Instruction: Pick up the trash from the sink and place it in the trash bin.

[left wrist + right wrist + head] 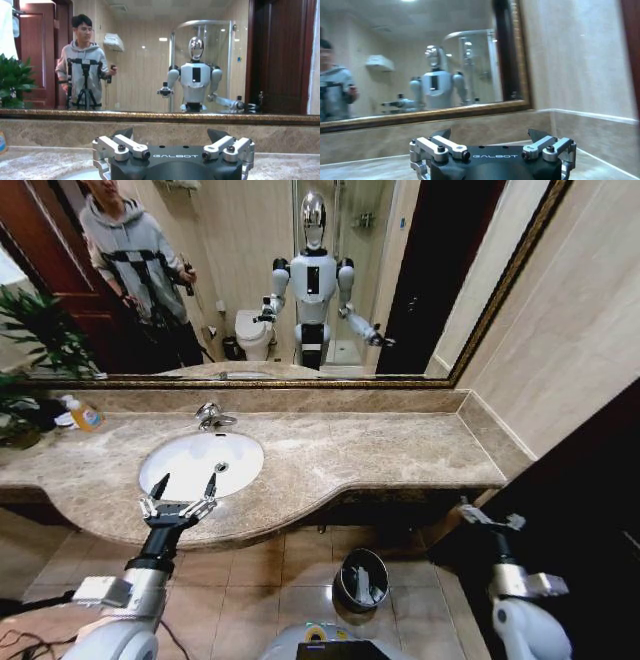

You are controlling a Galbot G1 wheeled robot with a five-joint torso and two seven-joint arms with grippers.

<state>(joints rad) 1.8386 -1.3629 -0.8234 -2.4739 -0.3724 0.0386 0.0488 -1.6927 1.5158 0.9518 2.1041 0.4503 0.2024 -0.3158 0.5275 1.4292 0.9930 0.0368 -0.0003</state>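
With my left gripper spread open and empty at the sink's front rim, I judge I'm approaching; the basin looks bare, and something pale lies in the trash bin. Right gripper, open, is moving fast off the counter's right end.

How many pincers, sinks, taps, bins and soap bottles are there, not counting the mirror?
Pincers: 2, the left pincer and the right pincer
Sink: 1
Faucet: 1
Trash bin: 1
Soap bottle: 1
Total: 6
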